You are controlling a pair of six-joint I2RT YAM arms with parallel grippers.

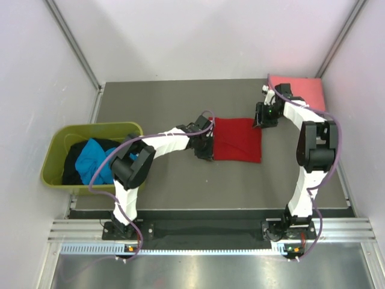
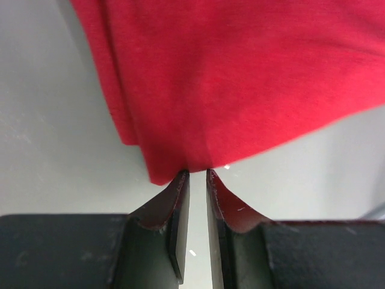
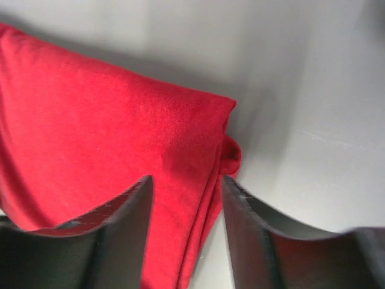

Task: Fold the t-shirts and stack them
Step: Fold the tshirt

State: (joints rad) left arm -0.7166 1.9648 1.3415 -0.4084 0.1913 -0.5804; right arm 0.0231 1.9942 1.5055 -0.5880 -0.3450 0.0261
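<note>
The folded red shirt [image 1: 237,139] lies mid-way across the table [image 1: 168,180], with the left gripper [image 2: 197,174] at its left edge, jaws a narrow slit apart and tips meeting the hem, the right gripper [image 3: 186,180] at its far right corner, jaws well apart astride the fold, and a pink shirt [image 1: 299,90] far right.

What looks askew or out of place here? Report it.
The folded bright red cloth t-shirt is slightly untidy: in the right wrist view a small lump of cloth pokes out past its corner, and lower layers are not flush. Nothing else stands out.
</note>
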